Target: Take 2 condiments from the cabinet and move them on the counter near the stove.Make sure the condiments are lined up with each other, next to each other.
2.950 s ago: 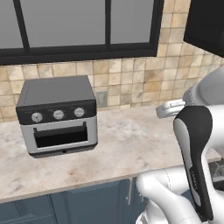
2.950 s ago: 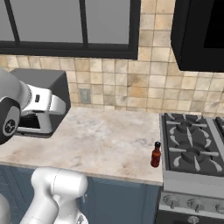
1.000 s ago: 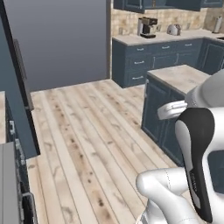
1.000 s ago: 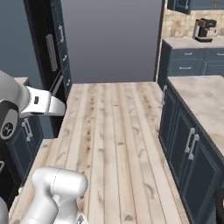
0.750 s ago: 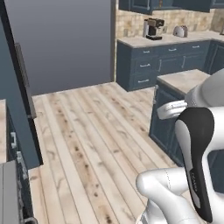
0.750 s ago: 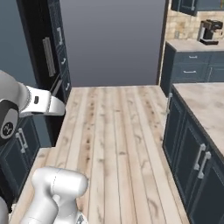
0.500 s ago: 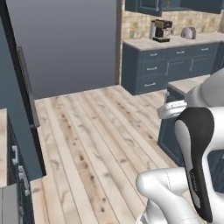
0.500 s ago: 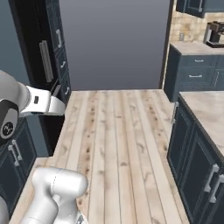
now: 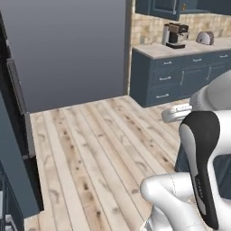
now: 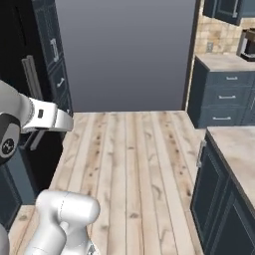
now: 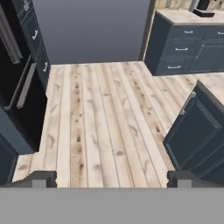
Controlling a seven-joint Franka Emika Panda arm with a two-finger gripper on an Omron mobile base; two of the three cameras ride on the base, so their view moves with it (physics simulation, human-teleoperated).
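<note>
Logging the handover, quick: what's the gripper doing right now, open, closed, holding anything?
Gripper: open, dark finger tips wide apart, nothing between them, over the light wooden plank floor.

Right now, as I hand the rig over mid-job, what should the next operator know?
Gripper: open, empty.
The base has turned away from the stove counter, where the red hot-sauce bottle stood seconds ago. It now faces wood floor and blue-grey drawer units with a coffee machine on top.
Done, apparently: one condiment placed.
Left: fetch the tan-orange bottle from the cabinet, set it beside the red one, lined up.
</note>
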